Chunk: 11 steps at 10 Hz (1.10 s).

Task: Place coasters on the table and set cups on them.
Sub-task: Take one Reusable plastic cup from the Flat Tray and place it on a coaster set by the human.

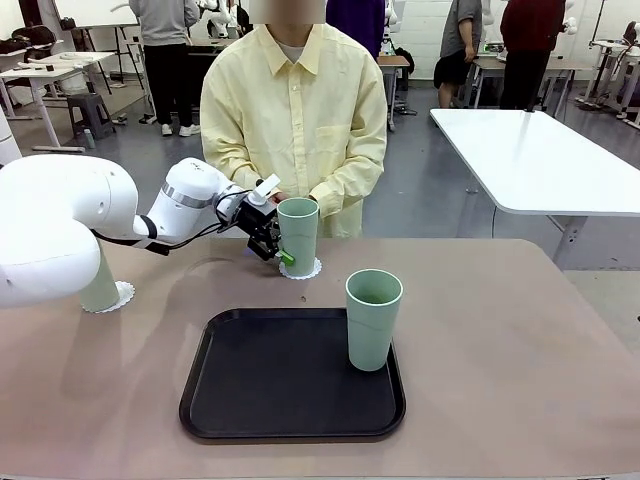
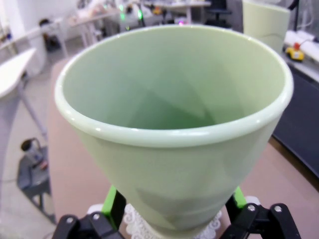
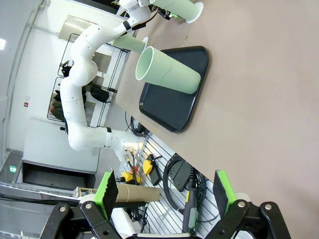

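Observation:
A mint-green cup (image 1: 298, 233) stands upright on a scalloped white coaster (image 1: 303, 269) at the table's (image 1: 500, 350) far middle, in front of the person. My left gripper (image 1: 279, 248) is open, its green pads (image 2: 115, 203) flanking that cup's (image 2: 174, 124) lower part above the coaster (image 2: 137, 219). A second cup (image 1: 101, 288) on a coaster (image 1: 123, 296) stands at the left, partly hidden by my left arm. The third cup (image 1: 373, 318) stands on the black tray (image 1: 260, 390). My right gripper (image 3: 163, 186) is open and holds nothing, off the table's edge.
The person in a yellow shirt (image 1: 295, 110) stands close behind the far cup. A white table (image 1: 540, 150) is at the back right. In the right wrist view, cables and a cardboard tube (image 3: 134, 193) lie below the table (image 3: 259, 74).

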{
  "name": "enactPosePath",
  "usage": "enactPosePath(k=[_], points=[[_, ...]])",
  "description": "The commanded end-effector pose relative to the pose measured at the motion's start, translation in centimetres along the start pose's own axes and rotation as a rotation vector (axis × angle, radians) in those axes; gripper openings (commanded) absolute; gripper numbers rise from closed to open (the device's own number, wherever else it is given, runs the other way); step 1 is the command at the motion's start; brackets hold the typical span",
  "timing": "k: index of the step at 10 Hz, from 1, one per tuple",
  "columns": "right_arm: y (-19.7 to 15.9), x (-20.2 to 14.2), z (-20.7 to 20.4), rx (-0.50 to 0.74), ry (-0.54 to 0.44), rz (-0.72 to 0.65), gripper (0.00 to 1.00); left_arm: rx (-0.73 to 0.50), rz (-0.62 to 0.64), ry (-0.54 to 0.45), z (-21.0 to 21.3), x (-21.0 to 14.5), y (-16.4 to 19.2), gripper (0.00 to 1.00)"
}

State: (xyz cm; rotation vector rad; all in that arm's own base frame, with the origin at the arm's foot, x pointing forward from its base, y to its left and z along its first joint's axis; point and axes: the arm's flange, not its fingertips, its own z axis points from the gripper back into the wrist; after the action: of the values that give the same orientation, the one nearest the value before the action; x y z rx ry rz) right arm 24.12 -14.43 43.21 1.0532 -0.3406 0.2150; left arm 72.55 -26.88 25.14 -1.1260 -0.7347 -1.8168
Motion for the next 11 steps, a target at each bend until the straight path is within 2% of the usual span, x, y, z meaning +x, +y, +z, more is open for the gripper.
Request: enactPosePath(k=[1,8,11], points=[[0.0,0.0,0.0,0.011,-0.004,0.0,1.0,-0.005,0.015,0.081,0.1,0.5,-0.8,1.0],[0.0,0.0,0.0,0.011,-0.004,0.0,1.0,-0.016,0.032,0.155,0.9,1.9,-1.5,1.0],[0.0,0.0,0.0,0.011,-0.004,0.0,1.0,-0.032,0.042,0.263,1.4,3.0,-2.1,1.0]])
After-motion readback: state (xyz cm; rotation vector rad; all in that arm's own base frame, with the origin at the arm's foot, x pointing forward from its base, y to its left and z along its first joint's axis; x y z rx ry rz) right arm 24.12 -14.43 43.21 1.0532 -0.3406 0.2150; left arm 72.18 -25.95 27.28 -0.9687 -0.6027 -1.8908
